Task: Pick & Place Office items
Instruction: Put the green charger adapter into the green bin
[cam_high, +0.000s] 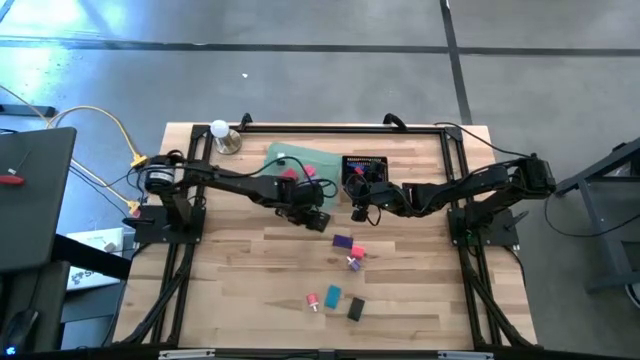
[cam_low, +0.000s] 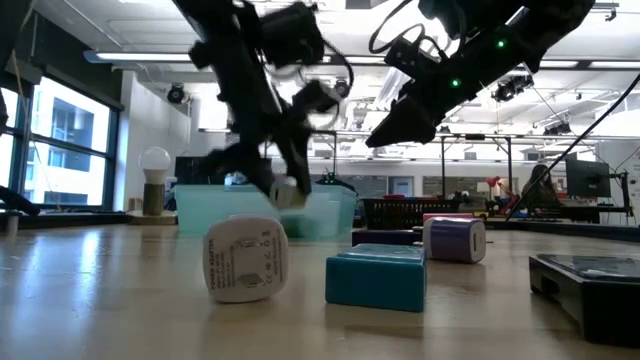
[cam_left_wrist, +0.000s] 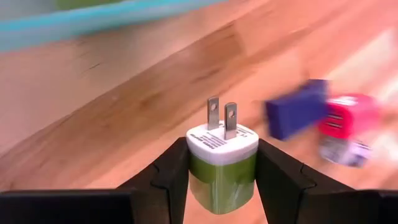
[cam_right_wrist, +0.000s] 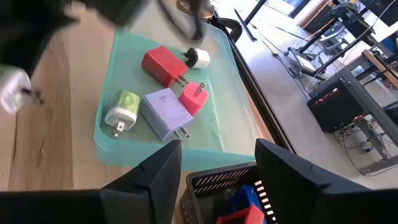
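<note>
My left gripper is shut on a green-and-white plug charger, above the table's middle, just near of the translucent green tray. In the tray lie several office items: a red, a pink, a lavender, a green and a small white one. My right gripper stands open above the black mesh basket, with nothing between its fingers. More items lie on the wood near the middle: a purple one and a pink one. My left gripper pinches the charger's green body by two opposite sides between its two fingers. The fingers slant down from the table's left. The white prong end points away from the gripper, and the charger hangs clear of the table.
Nearer the front edge lie a pink charger with a white end, a teal block and a black item. The basket holds blue and red items. A bulb on a stand is at the far left corner. Bare wood lies left and right.
</note>
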